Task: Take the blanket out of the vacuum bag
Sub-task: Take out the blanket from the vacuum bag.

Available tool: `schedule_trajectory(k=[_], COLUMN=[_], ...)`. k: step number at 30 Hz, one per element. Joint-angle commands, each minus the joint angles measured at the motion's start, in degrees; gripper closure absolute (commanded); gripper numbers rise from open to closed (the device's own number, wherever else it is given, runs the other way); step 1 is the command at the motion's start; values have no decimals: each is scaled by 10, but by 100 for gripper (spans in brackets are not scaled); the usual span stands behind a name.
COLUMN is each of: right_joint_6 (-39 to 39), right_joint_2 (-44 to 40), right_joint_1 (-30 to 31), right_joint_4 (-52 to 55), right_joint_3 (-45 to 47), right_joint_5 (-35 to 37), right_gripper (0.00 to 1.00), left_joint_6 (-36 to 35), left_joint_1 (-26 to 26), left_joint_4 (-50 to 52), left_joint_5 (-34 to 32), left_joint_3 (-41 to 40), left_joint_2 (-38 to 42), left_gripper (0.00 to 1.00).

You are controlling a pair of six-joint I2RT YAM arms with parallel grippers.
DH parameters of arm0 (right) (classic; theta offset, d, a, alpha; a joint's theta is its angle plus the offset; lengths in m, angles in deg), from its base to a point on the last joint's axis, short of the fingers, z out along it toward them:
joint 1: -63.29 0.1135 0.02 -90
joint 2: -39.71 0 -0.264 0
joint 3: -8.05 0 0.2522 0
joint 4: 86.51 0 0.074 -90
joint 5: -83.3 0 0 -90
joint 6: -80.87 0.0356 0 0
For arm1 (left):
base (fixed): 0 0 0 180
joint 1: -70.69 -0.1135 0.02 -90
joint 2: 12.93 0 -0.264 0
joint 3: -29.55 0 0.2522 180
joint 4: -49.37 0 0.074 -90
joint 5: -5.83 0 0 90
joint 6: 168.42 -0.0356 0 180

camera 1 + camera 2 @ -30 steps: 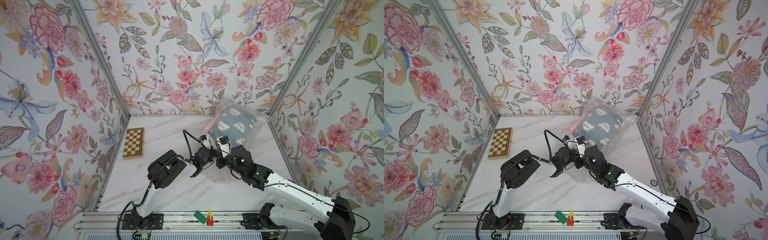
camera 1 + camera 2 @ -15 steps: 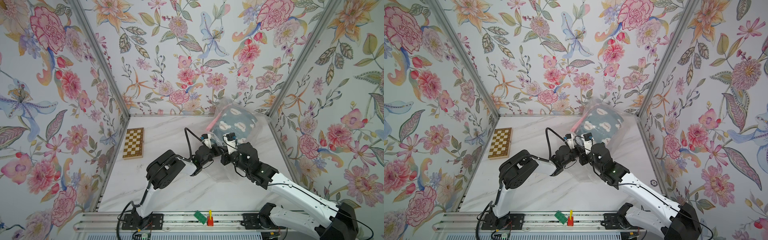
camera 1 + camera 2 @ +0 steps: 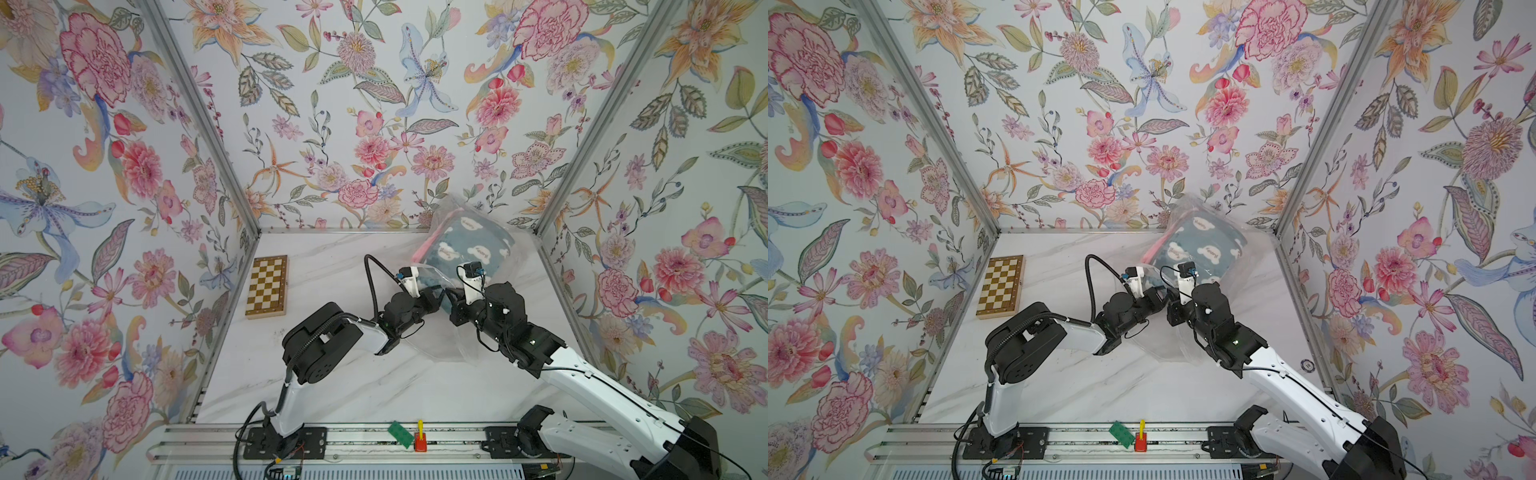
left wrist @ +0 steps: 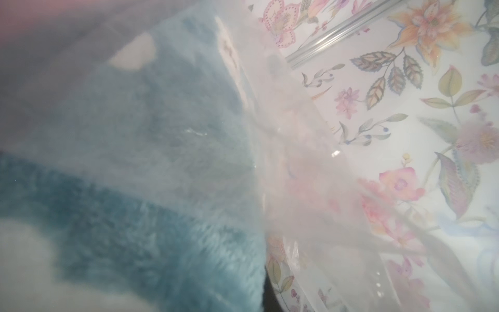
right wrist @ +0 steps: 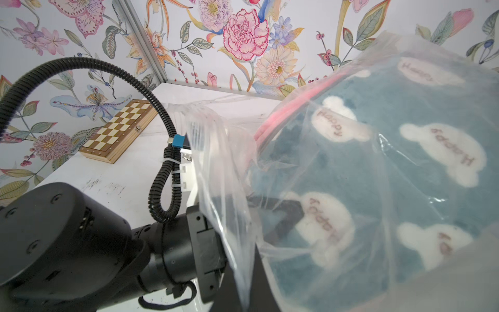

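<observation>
The blanket (image 3: 469,249) (image 3: 1200,245) is teal fleece with white "Happy" patches. It lies inside the clear vacuum bag (image 3: 440,345) (image 3: 1163,345) at the back right of the table. My left gripper (image 3: 434,296) (image 3: 1156,297) reaches through the bag's mouth and is shut on the blanket's near edge (image 4: 135,216). Only a dark finger (image 4: 268,294) shows in the left wrist view. Seen through the film, its fingers (image 5: 283,216) press against the fleece (image 5: 405,162). My right gripper (image 3: 453,301) (image 5: 244,297) is shut on the bag's film (image 5: 216,162) at the mouth, close beside the left gripper.
A folded wooden chessboard (image 3: 267,286) (image 5: 118,129) lies at the table's left. The back wall and right wall stand directly behind the bag. A green piece (image 3: 399,434) and a red-and-yellow item (image 3: 420,440) sit on the front rail.
My left gripper's jaws closed inside the bag mouth. The right gripper moved a little toward the back with the film still pinched.
</observation>
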Motion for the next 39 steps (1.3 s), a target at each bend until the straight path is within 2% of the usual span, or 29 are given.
schedule_trajectory(k=[1, 11, 25, 31, 35, 39], right_joint_6=[0, 3, 5, 8, 14, 13], right_joint_2=[-14, -15, -3, -2, -9, -10], right_joint_1=[-4, -22, -28, -40, -51, -60], right_joint_4=[7, 10, -5, -5, -4, -10], right_joint_3=[10, 18, 23, 34, 36, 42], right_joint_5=[19, 13, -1, 0, -5, -12], right_gripper=[100, 100, 100, 100, 100, 100], left_joint_6=[20, 29, -29, -41, -27, -22], left_joint_1=[8, 19, 39, 46, 47, 48], left_joint_4=[-34, -40, 27, 57, 37, 28], left_joint_5=[-5, 12, -14, -45, -68, -60], left_joint_3=[-18, -64, -136, -177, -205, -196], left_joint_2=[22, 42, 116, 164, 159, 137], left_gripper=[100, 100, 100, 100, 100, 100])
